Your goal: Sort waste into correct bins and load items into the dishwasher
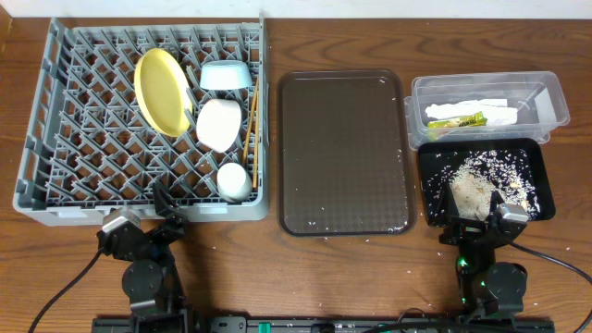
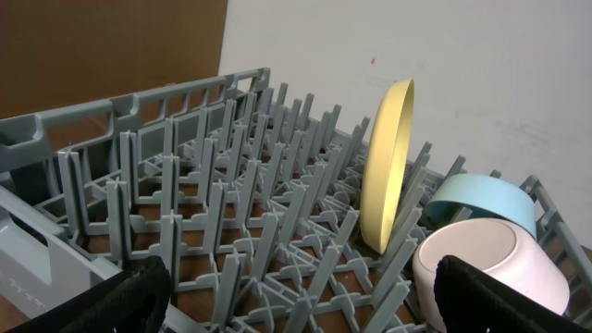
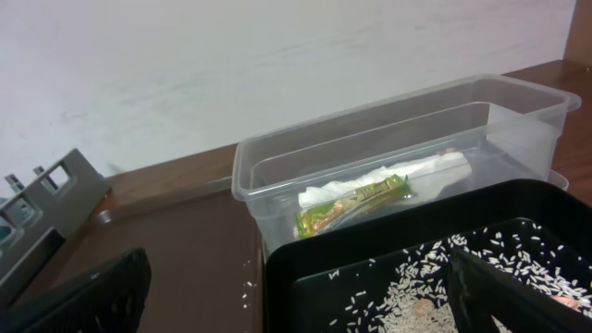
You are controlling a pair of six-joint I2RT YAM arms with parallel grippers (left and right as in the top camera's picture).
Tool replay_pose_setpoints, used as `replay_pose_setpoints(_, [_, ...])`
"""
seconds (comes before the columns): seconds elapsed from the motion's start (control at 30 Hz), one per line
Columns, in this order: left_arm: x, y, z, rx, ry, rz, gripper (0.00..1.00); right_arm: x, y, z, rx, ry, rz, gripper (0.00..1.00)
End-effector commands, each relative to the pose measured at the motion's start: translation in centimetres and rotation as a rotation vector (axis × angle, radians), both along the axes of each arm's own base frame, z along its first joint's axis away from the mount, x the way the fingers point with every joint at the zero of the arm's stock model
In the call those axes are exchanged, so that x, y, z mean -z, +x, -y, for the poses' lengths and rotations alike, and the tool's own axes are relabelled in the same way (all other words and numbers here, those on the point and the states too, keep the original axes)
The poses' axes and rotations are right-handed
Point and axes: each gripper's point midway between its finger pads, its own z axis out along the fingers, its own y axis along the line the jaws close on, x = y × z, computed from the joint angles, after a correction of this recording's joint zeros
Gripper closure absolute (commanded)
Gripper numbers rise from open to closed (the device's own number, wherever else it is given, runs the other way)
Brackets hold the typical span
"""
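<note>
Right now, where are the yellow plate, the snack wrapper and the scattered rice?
yellow plate (image 1: 163, 91): overhead view, middle of its face.
snack wrapper (image 3: 351, 203): right wrist view, middle of its length.
scattered rice (image 1: 487, 166): overhead view, densest patch of grains.

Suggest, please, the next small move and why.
Probably only parking the open left gripper and right gripper: the round yellow plate stands in the grey plastic dish rack, the green-and-yellow wrapper lies in the clear plastic tub, rice in the shallow black tray.

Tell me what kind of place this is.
Probably a lab bench staged as a dish-clearing station: a grey dish rack, a clear tub and a black tray set out on a wooden table.
</note>
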Motion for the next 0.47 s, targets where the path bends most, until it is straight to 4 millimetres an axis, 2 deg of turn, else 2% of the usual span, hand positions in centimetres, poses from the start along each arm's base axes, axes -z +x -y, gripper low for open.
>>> replay_pose_setpoints(0.0, [1.66, -0.1, -0.14, -0.005, 0.004, -0.052, 0.08, -0.02, -0.04, -0.29, -0.015, -0.018, 0.002, 0.01])
replay_pose_setpoints(0.43, [1.66, -0.1, -0.14, -0.005, 0.004, -0.052, 0.08, -0.02, -0.04, -0.29, -0.015, -0.018, 0.002, 0.01])
